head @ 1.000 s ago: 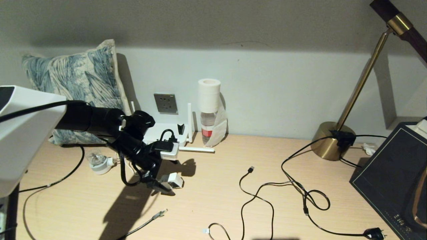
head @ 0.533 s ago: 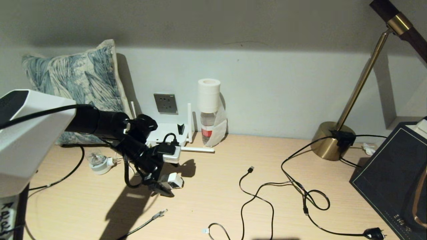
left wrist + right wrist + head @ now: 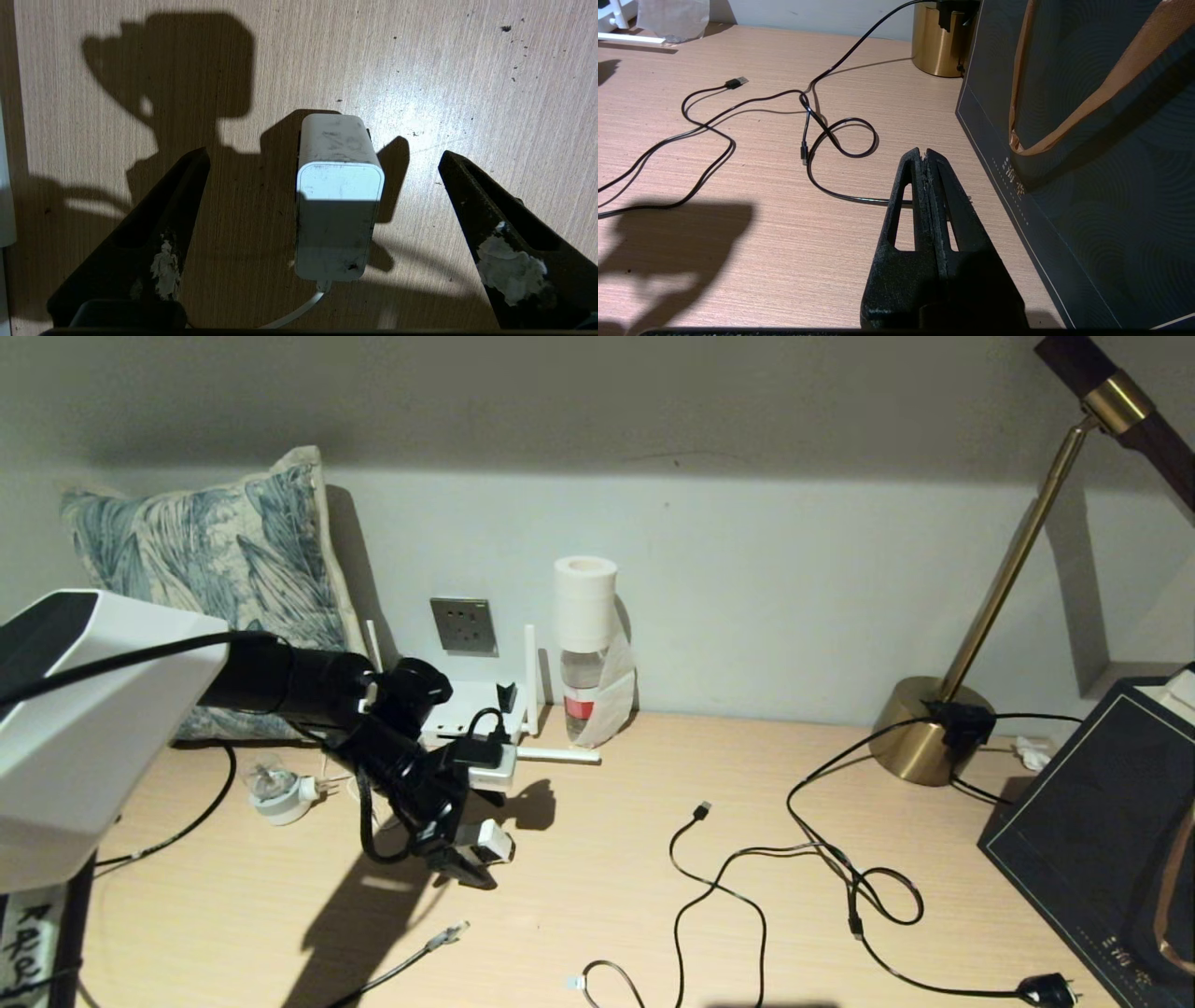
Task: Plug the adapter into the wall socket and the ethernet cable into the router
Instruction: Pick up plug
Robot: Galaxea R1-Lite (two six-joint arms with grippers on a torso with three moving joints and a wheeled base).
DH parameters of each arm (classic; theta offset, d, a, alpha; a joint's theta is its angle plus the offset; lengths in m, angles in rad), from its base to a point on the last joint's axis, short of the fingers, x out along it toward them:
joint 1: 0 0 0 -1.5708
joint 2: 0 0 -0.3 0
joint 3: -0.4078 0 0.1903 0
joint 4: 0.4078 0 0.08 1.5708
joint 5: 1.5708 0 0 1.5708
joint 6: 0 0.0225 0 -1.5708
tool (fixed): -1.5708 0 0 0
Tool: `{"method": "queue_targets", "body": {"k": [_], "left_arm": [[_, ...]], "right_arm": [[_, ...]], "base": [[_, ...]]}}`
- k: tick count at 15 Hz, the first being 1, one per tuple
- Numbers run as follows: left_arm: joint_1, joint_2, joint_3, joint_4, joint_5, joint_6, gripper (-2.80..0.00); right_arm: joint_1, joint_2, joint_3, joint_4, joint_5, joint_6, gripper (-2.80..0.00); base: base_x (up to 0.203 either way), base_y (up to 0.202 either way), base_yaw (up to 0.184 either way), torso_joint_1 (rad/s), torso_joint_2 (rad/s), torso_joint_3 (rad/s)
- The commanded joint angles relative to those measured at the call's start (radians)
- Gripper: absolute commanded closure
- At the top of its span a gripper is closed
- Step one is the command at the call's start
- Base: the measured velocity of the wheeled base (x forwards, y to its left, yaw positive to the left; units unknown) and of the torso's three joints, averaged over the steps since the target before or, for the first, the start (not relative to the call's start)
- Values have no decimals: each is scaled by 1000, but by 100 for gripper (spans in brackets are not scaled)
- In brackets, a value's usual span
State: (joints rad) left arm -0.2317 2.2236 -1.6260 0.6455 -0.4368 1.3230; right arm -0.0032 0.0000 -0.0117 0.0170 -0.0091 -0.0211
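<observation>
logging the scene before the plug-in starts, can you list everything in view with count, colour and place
adapter: 1, white, on the desk between the open left jaws
wall socket: 1, grey, on the wall above the router
router: 1, white, at the wall, partly behind the left arm
ethernet cable: 1, black, front of desk
round plug: 1, white-grey, left of desk
USB cable: 1, black, mid desk
mains plug: 1, black, front right
bottle: 1, clear with white top, beside router
cushion: 1, blue-white, back left
lamp: 1, brass, back right
bag: 1, dark, right edge
left gripper: open, over adapter
right gripper: shut, near bag
</observation>
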Motion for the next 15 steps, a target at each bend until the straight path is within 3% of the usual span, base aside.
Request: {"method": "queue_targets", "body": {"k": [1,15], "left_arm": [[-3,-1,-2,5,-2,7,-280],[-1,1,8,5,16,7,-280]], "right_arm": [[0,0,1,0,0,0,0],[0,0,1,0,0,0,0]], "base": [[0,0,0,0,0,0],[0,0,0,0,0,0]]}}
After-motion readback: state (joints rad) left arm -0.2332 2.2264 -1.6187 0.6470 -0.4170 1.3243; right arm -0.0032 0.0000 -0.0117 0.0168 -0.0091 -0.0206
